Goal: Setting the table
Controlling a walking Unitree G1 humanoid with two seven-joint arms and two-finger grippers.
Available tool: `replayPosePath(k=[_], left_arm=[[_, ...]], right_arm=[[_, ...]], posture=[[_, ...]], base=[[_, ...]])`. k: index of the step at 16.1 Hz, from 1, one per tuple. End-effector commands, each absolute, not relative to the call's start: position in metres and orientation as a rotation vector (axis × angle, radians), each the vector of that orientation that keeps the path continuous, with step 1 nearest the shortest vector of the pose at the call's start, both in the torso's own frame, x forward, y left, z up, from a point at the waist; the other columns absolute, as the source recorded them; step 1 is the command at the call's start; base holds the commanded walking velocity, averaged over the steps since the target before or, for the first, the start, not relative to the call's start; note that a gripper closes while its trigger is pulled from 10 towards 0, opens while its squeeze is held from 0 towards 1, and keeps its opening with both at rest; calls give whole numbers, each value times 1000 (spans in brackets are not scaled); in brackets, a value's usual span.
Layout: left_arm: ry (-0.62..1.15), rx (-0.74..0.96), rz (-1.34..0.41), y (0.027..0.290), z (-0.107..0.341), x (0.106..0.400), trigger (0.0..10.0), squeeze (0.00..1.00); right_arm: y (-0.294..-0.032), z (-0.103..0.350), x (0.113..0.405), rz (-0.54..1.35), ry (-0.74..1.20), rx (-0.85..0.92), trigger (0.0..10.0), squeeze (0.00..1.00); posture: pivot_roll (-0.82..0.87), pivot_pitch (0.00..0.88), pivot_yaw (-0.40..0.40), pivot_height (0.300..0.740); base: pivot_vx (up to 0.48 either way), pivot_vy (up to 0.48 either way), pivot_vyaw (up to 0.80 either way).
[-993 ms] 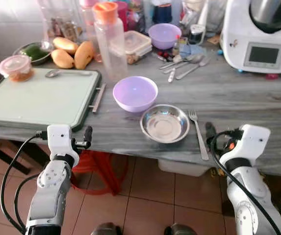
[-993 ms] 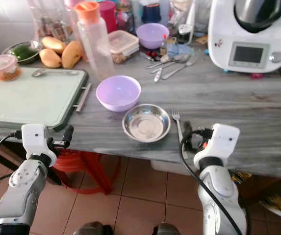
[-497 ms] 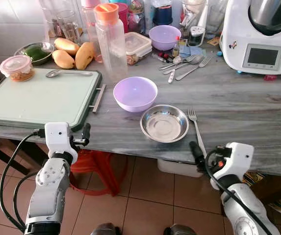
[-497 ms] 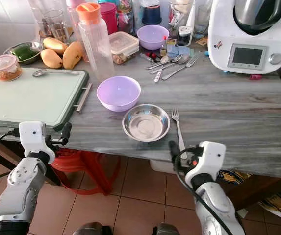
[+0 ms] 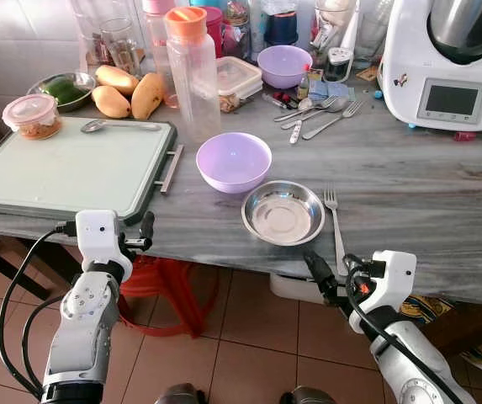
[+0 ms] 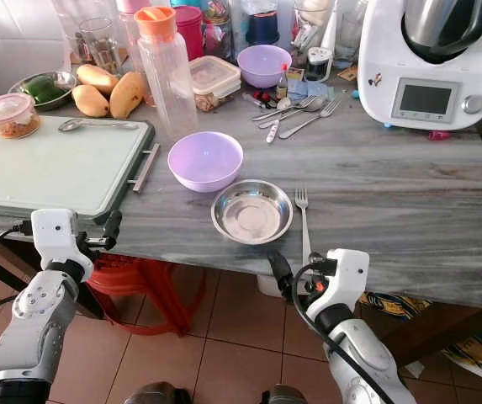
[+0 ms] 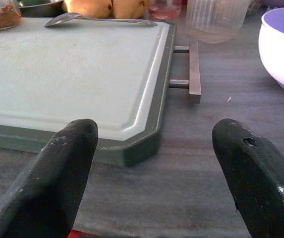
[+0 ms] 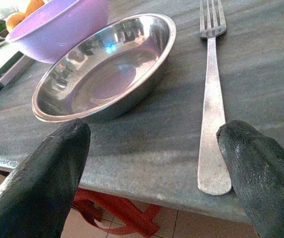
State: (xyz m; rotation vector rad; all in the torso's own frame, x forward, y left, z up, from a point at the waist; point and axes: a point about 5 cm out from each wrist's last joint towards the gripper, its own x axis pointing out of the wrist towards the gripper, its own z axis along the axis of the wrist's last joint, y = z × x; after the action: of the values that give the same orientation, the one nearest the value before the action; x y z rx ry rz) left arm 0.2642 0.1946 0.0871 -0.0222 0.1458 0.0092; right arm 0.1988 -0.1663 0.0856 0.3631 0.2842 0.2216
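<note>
Our right claw (image 5: 323,278) has dropped to just above the surface (image 5: 426,181) edge, fingers spread, leaving the fork (image 5: 336,227) at the steel bowl's (image 5: 283,212) three o'clock. Left claw (image 5: 145,231) hangs spread too.

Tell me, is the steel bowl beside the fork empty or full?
Empty: the steel bowl shows only its bare shiny bottom, beside the fork.

Two silver arms rise from the bottom of the head view. The left gripper (image 5: 146,231) sits at about 8 o'clock, its black fingers (image 7: 57,183) spread wide. The right gripper (image 5: 323,278) sits at about 5 o'clock, fingers (image 8: 47,178) also spread wide, empty.
</note>
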Motion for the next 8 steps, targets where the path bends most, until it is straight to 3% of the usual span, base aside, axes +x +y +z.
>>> replayPosePath(k=[1,8], left_arm=[[141,-12,29,199,88,264,10000,0],[135,-18,32,199,89,264,10000,0]], right_arm=[[-164,82,197,236,308,375,10000,0],[-169,114,206,217,115,208,10000,0]], posture=[[-8,0,59,740],[-10,0,55,740]], base=[[0,0,0],[0,0,0]])
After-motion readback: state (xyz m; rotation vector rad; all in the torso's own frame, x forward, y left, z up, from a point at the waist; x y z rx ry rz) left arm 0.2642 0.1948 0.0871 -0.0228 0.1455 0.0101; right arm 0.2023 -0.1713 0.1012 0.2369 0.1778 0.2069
